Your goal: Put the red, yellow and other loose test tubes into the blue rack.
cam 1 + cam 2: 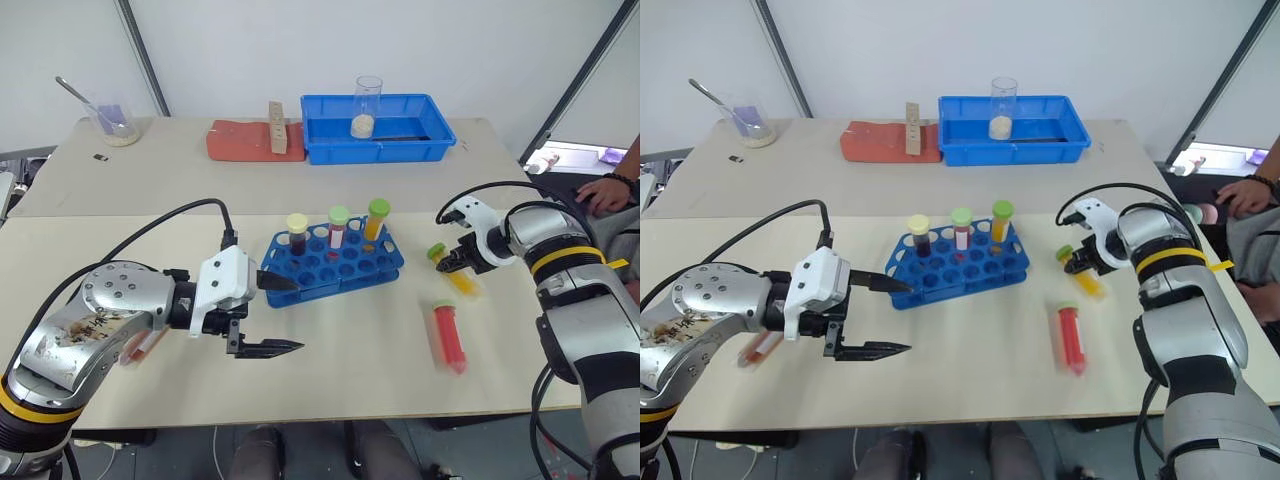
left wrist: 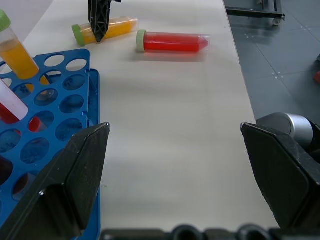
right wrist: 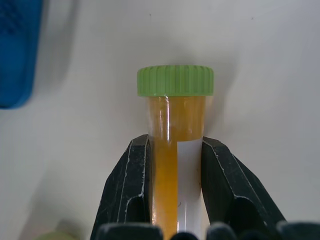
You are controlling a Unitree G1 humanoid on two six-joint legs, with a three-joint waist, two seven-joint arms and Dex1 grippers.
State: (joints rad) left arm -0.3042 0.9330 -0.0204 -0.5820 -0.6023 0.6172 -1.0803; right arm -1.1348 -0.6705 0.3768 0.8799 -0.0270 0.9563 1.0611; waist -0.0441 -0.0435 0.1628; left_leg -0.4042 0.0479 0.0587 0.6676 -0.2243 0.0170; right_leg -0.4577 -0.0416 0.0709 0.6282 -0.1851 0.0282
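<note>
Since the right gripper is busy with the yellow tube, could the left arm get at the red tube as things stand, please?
Probably not easily. The red tube lies on bare table with nothing over it, but the left gripper, open, hangs on the far side of the rack, and the tube lies near the right gripper.

No readable text, brand or nos. anywhere; the white label (image 3: pixel 189 170) on the yellow tube (image 3: pixel 176 150) is blank as far as visible.
</note>
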